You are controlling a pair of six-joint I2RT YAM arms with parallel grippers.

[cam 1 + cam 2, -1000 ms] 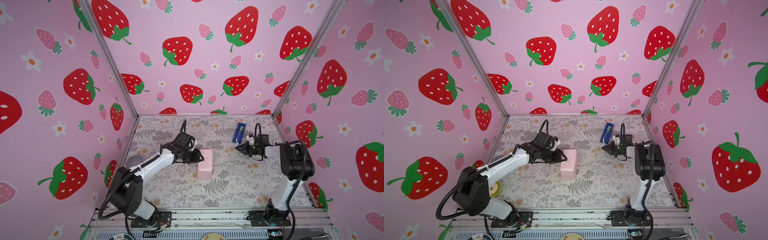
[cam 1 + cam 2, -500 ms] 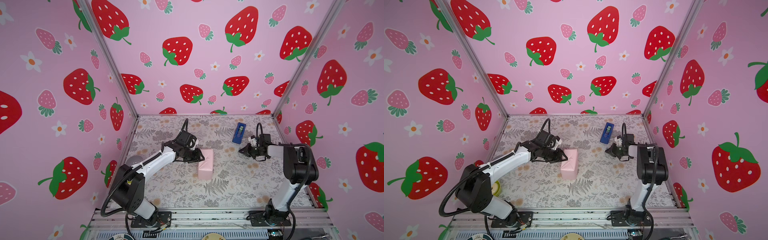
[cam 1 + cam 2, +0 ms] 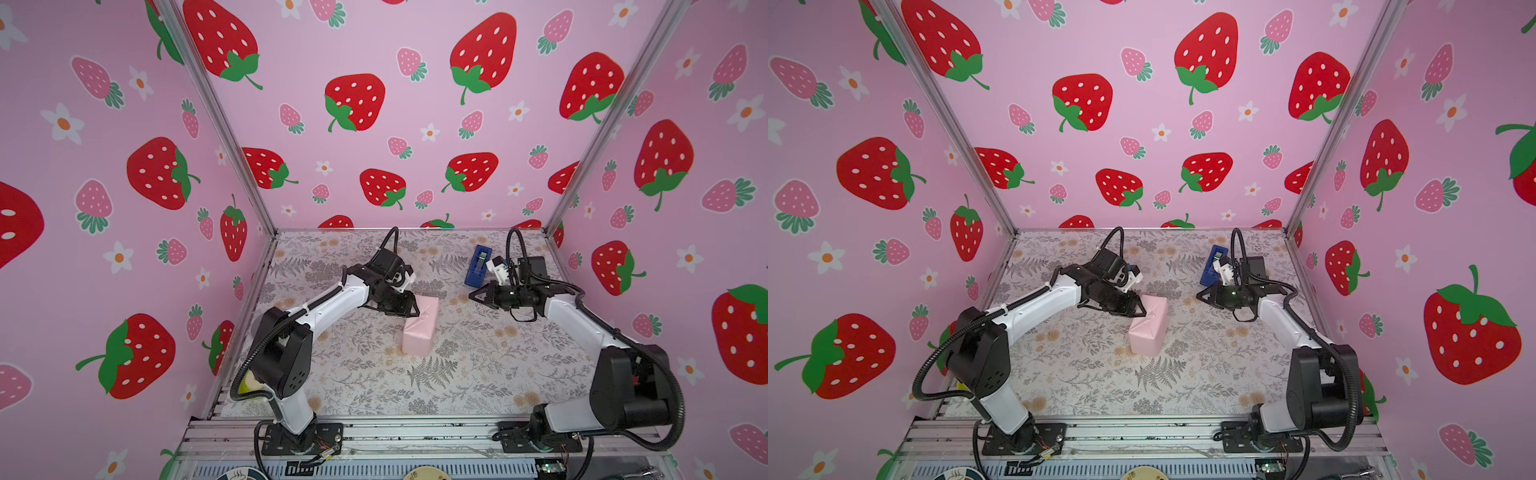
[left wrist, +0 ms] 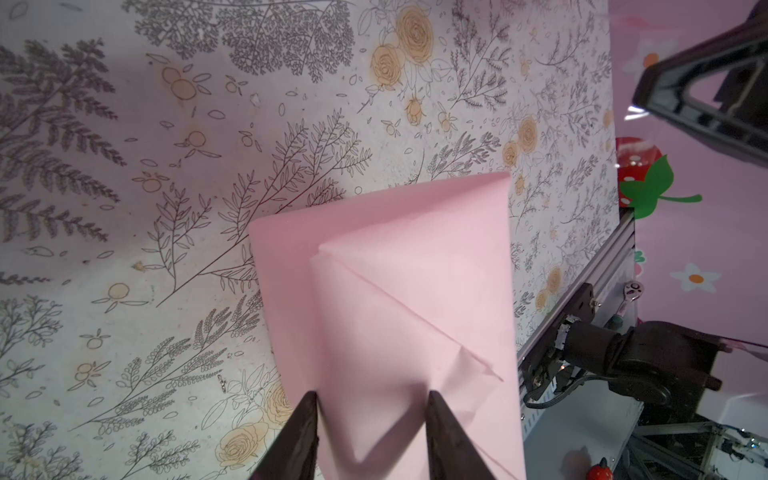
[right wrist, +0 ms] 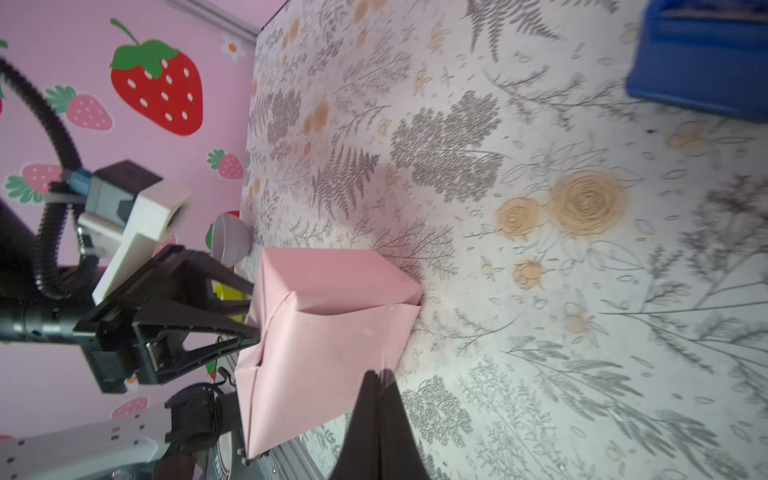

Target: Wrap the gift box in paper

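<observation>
Left tool [image 3: 415, 309], jaws parted, is pressing its fingertips [image 4: 309, 409] against the folded end of the pale pink paper [image 3: 420, 330], which is lying in the middle of the bench [image 3: 365, 374] and covering the gift box completely, so the box itself is not showing. Diagonal creases of the end flap are running between the two fingers. On my other side, my right tool [image 3: 472, 296] is hanging clenched near the blue tape dispenser [image 3: 478, 266], well apart from the paper.
</observation>
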